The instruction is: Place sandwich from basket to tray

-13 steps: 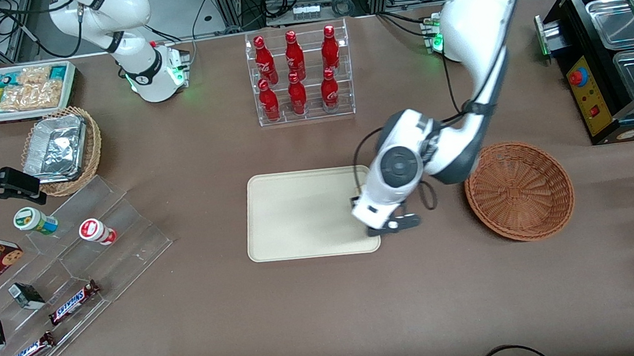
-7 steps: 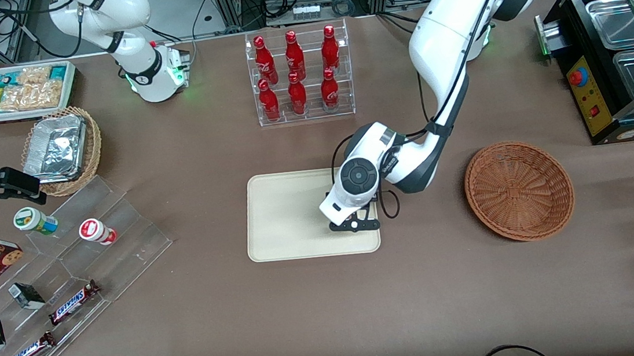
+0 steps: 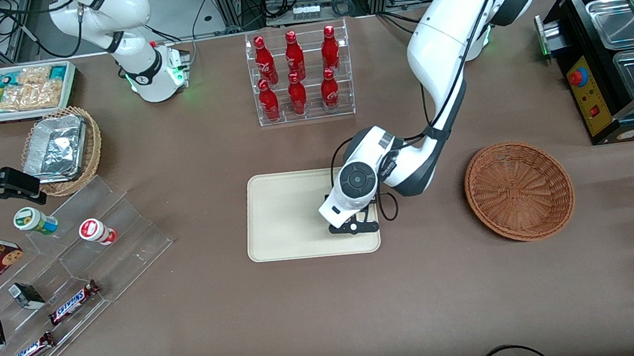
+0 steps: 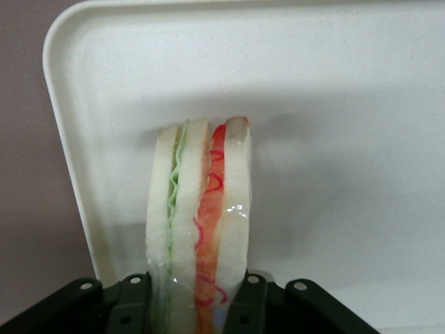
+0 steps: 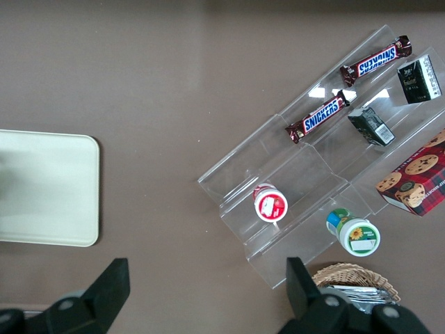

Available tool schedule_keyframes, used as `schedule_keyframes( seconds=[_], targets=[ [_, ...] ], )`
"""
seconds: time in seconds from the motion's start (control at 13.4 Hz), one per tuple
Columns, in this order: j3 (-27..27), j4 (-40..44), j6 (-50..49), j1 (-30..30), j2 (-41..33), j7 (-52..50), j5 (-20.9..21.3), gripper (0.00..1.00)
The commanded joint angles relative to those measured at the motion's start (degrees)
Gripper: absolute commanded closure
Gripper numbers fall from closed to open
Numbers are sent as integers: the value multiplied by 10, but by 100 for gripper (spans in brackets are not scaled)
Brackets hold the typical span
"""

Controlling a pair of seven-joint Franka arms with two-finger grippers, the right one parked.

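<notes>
With the claw (image 4: 198,306) clamped on the sandwich (image 4: 199,223) above the tray (image 4: 334,90) near its basket-side rim, note that releasing here may tip the upright wedge onto the rim.

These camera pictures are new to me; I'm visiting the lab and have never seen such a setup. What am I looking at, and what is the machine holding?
Two white robot arms stand at a brown table. One picture looks down on the table from the front; the other two come from cameras on each arm's wrist. Only one arm works. Its tool, a two-finger clamp, hangs over the cream tray, near the tray's end that faces the empty brown basket. The working arm's wrist picture shows the tool shut on a sandwich: white bread with green and red-orange filling, right above the tray. Elsewhere on the table are a rack of red bottles, candy bars on a clear stand, and a foil container in a lighter basket.
</notes>
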Motion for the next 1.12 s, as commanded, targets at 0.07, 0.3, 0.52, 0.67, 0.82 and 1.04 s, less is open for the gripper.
schedule_keyframes(
  seconds=[0.07,0.3,0.52,0.67,0.82,1.04],
  targets=[
    [6,19,0,-8,9,-4,1,39],
    [7,19,4,-7,4,-7,2,29],
    [10,16,-29,9,-39,-9,3,17],
    [13,13,-104,33,-81,-11,6,1],
    [23,-6,-138,68,-131,-7,7,0],
    [35,-72,-142,135,-221,-4,6,0]
  ],
)
